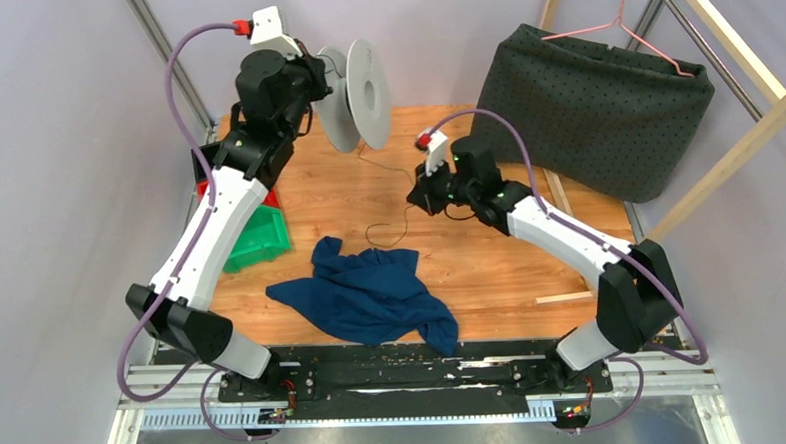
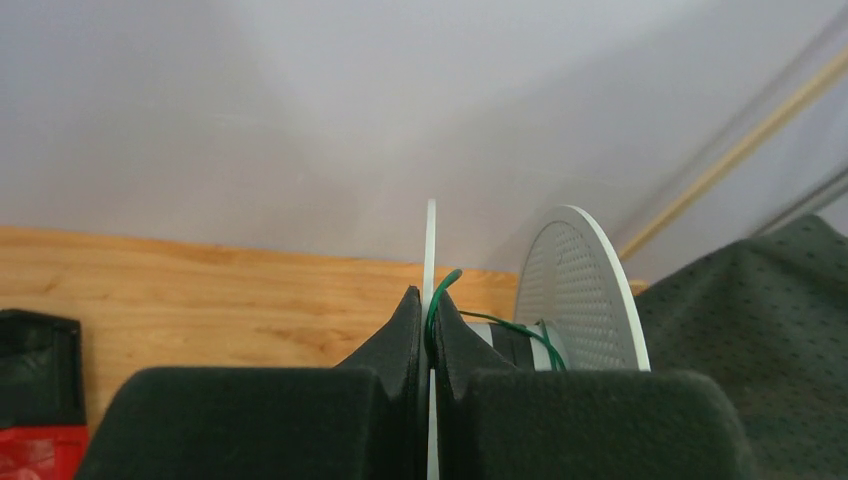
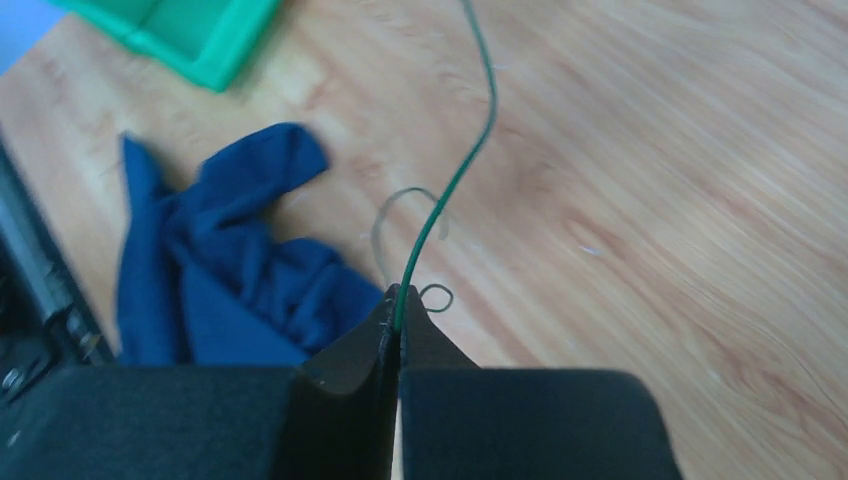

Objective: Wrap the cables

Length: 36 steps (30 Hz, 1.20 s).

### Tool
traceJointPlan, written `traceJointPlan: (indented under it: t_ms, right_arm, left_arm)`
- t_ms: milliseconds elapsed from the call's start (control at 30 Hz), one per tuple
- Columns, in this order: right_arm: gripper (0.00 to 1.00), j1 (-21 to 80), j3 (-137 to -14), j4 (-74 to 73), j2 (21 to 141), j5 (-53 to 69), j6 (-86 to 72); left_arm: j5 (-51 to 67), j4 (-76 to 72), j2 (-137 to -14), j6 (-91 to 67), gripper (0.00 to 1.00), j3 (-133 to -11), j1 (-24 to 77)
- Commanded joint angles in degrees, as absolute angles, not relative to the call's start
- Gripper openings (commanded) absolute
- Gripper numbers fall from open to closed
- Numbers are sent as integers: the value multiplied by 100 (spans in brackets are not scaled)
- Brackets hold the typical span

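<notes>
Wire: thin dark green strand (image 3: 470, 160), pinched at one spot in my right pincer (image 3: 397, 300), with turns lying on the hub of the white spool (image 1: 368, 93).
Wire direction: it leaves my right fingertips pointing straight away from the wrist, bows to one side, then bends back towards the far edge of the table (image 1: 491, 258).
Spool axis: hub lies level, roughly left to right, with both flanges upright.
Left pincer (image 2: 428, 305): clenched on the near flange, whose thin white edge is sandwiched between my pads.
Right pincer: clenched on the wire, fingers tight together.
Top view only: a faint line of wire runs from the spool to my right pincer, and a slack loop rests on the table just beyond the blue cloth (image 1: 367, 293). The green bin (image 1: 260, 238) sits under my left arm.
Left wrist view only: the wire arcs over the flange edge beside my fingertips and runs onto the hub.
Right wrist view only: a small curl of wire lies beyond the fingertips.
</notes>
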<state>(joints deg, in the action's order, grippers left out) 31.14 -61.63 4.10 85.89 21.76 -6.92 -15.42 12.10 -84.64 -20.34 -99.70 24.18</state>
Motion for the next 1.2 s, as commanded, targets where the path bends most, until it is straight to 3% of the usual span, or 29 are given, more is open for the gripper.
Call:
traceJointPlan:
  t_ms: [0, 367, 633, 1167]
  right_arm:
    - [1, 3781, -6947, -1287, 8187, 2736, 633]
    - [1, 4030, -8440, -1082, 8117, 3326, 1138]
    - [1, 3952, -8593, -605, 8677, 3022, 1417]
    - [1, 3339, -8444, 386, 9334, 2788, 860]
  left_arm:
    - [-2328, 503, -8721, -2222, 0, -10015, 2417]
    - [-2383, 88, -9145, -1423, 0, -8895, 2514]
    - [-1576, -1086, -9028, -924, 0, -7410, 2505]
    - [-692, -1104, -8785, -336, 0, -6431, 2487]
